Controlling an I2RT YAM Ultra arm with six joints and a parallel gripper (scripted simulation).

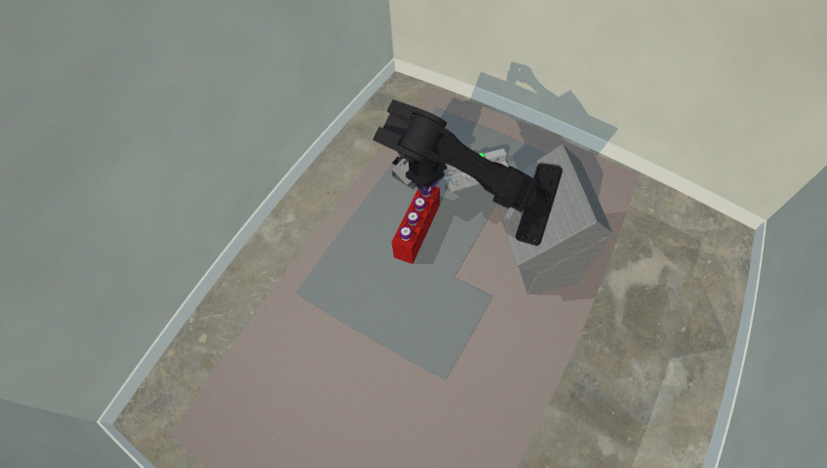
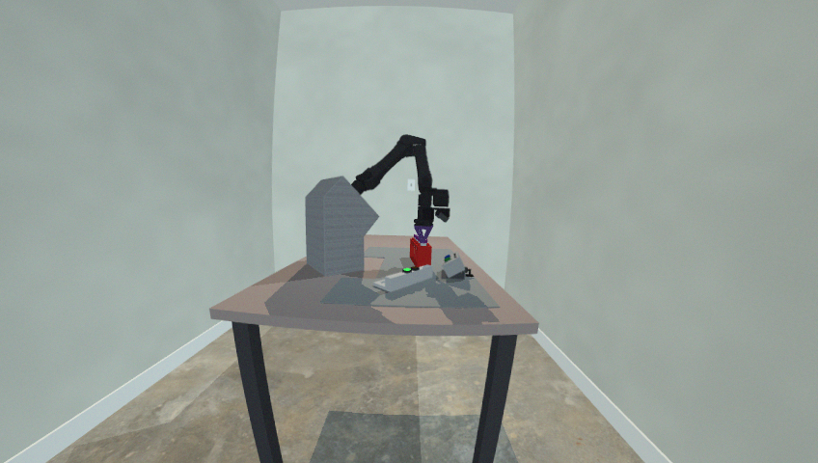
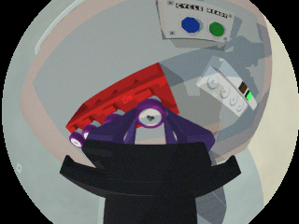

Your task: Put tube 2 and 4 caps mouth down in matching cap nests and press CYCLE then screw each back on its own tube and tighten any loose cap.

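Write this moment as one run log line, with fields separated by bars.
gripper: shut on cap | place: end tube of red decapping station | green lamp: lit | keys: untouched
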